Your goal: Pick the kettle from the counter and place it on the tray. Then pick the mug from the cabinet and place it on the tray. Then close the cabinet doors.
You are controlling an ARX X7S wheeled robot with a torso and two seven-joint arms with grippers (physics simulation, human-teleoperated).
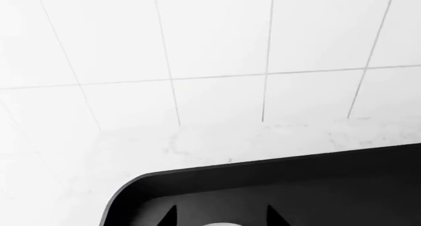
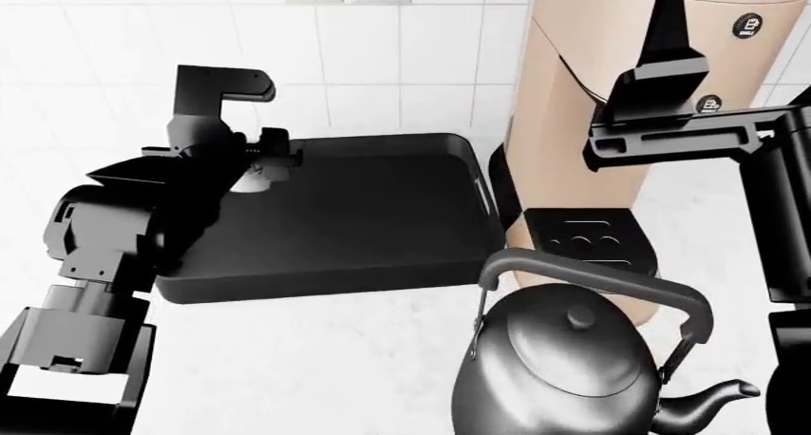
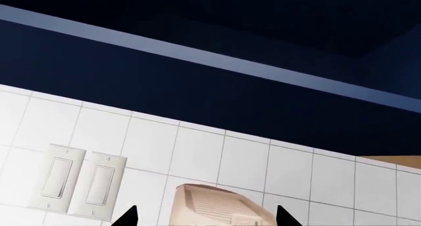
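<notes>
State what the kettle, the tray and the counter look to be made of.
Kettle: polished grey metal, likely steel; soft highlights curve over its lid and body.
Tray: matte black, plastic or coated metal; it shows almost no reflection.
Counter: white marble-look stone or laminate, smooth, with faint grey veining visible in the left wrist view.

Left arm: bent, forearm reaching forward and inward; left tool (image 2: 260, 169) held low, fingers parted around something white. Right arm: raised high; right tool (image 2: 659, 69) pointed upward, finger spread unclear.
</notes>
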